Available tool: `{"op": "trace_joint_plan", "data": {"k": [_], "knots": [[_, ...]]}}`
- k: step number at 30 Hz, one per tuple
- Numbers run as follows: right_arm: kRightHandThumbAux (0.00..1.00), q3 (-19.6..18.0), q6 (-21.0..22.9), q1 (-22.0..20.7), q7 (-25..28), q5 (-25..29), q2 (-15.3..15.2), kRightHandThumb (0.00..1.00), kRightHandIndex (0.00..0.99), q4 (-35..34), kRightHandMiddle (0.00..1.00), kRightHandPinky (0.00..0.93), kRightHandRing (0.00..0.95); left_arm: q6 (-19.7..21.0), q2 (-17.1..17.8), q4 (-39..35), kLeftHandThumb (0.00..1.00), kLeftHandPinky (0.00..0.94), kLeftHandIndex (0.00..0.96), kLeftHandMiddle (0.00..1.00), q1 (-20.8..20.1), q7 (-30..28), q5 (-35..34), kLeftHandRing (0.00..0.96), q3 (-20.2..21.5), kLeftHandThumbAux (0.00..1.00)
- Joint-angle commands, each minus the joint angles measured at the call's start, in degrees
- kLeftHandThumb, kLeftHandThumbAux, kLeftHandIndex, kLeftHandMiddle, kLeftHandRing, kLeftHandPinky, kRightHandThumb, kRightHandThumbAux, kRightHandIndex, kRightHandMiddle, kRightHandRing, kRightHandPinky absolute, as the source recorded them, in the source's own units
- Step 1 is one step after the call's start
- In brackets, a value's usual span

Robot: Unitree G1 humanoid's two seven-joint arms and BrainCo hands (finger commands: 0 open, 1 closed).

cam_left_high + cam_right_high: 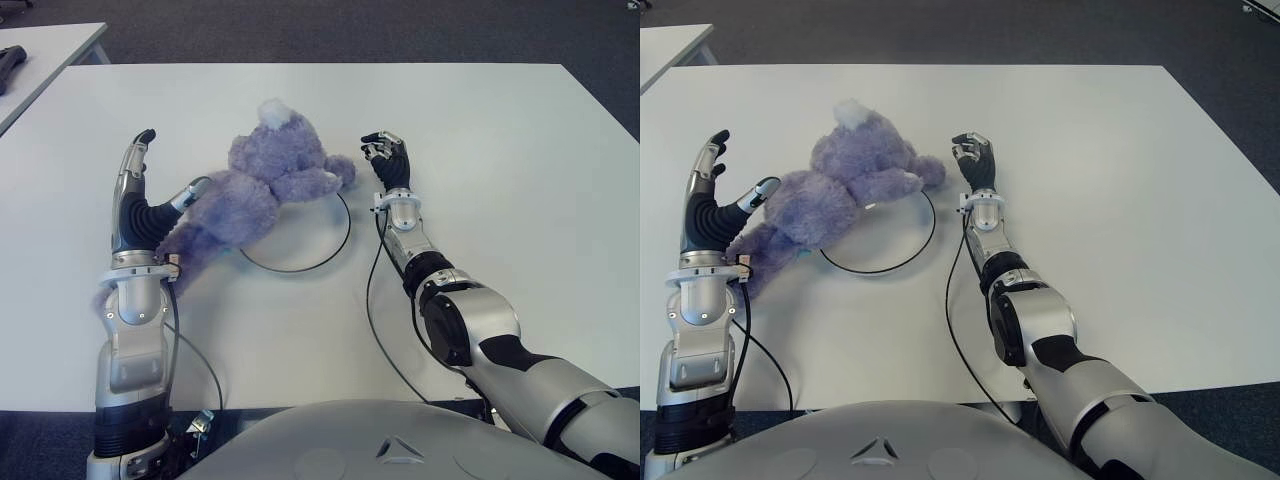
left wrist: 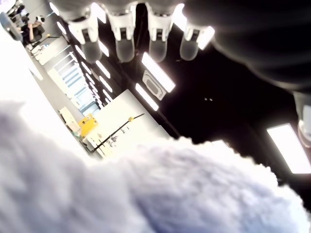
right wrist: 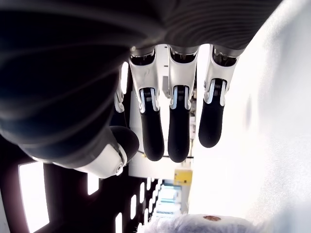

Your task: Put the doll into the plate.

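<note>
Left eye view: you see the fluffy lilac plush bear doll (image 1: 255, 190) lying on the white table (image 1: 480, 120) at centre-left of the frame, its head and one arm over the upper left rim of the flat white plate with a thin dark rim (image 1: 318, 245), the body and legs trailing off toward the lower left. Your left hand (image 1: 140, 190) stands at the left of the frame, fingers straight and spread upward, thumb tip above the doll's flank, clear of it; nothing is gripped. Your right hand (image 1: 385, 160) shows just right of the plate's upper right rim, near the doll's paw, apart from it, fingers loosely bent and holding nothing.

Right eye view: same layout. The doll's rear leg runs down beside the left wrist in the lower left.

Left wrist view: lilac fur fills the lower half of the frame. The left hand's fingertips (image 2: 124, 48) sit along the top edge, extended and apart, clear of the fur.

Right wrist view: the dark fingertips (image 3: 177, 131) hang side by side at centre, thumb separate at the left, enclosing nothing. A patch of fur shows at the bottom edge.
</note>
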Motion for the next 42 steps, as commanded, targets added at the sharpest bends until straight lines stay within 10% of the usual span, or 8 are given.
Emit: {"op": "trace_joint_plan", "data": {"k": [1,36,42], "knots": [[0.739,0.15,4.91,12.23,0.47,-1.01,0.91,0.684,0.410,7.13,0.361,0.344,0.358,2.49,0.03,1.15,0.000,0.000,0.000,0.000,-1.23,-1.18,-0.97,0.000,0.07,0.411],[0.737,0.10,4.69,12.29,0.63,-1.03,0.94,0.687,0.413,7.16,0.366,0.348,0.363,8.33,8.54,4.30,0.000,0.000,0.000,0.000,-8.30,-8.24,-7.49,0.000,5.89,0.387],[0.737,-0.03,4.73,12.30,0.83,-0.84,1.06,0.686,0.412,7.14,0.363,0.342,0.359,13.94,15.43,10.84,0.000,0.000,0.000,0.000,-15.76,-14.50,-14.68,0.000,11.29,0.408]]}}
